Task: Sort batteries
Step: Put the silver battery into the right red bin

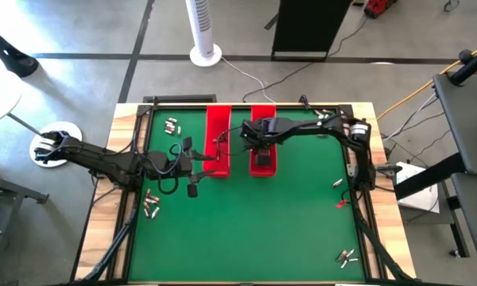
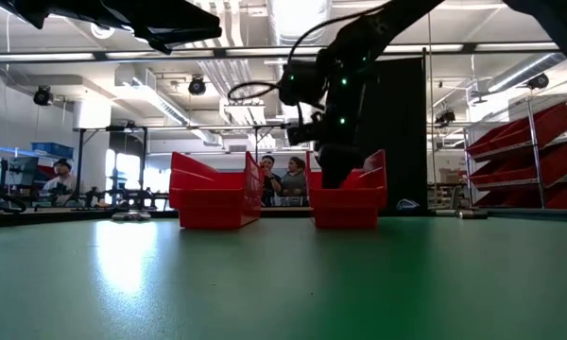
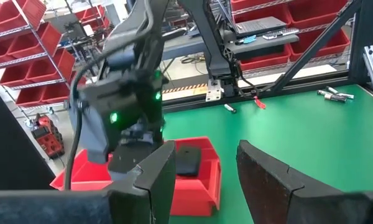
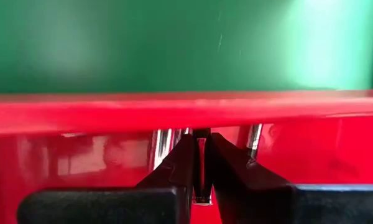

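Overhead, table-level, two wrist views — red trays point(image 1: 218, 139) shared

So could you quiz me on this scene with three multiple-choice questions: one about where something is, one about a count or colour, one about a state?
1. Where is the right gripper?
A. Over the right red tray
B. Off the table
C. Above the batteries at the table's left edge

2. How many red trays are on the green mat?
A. One
B. Two
C. Four

3. How are the left gripper's fingers?
A. Pressed together
B. Apart, with nothing between them
C. Clamped on a tray

Answers: 1 A, the high view shows it down in that tray. 2 B, the left red tray and the right one stand side by side. 3 B, the left wrist view shows bare mat through the gap.
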Robot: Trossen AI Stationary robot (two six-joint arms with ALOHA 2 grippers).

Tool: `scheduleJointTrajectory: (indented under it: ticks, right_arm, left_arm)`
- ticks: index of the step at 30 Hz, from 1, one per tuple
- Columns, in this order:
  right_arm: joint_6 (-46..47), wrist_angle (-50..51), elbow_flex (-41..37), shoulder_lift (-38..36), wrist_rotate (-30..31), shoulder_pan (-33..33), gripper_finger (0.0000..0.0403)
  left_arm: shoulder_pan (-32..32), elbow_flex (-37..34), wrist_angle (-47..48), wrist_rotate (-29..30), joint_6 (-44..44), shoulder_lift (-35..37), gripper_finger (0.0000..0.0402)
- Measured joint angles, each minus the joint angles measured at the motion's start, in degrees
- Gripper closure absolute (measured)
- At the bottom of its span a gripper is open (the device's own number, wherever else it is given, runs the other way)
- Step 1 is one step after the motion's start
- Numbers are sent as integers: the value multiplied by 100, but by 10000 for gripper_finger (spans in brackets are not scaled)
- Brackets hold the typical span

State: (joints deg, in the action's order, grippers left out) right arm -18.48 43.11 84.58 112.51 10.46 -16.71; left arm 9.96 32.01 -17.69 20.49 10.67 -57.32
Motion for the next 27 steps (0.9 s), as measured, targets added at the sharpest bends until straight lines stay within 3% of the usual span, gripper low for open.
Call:
scheduleJointTrajectory:
  ticks: [27]
  right_arm:
    - [-194, -201, -25, 295, -63, -308, 369]
  left_arm:
    - [-2, 0, 15, 2, 42, 0, 252]
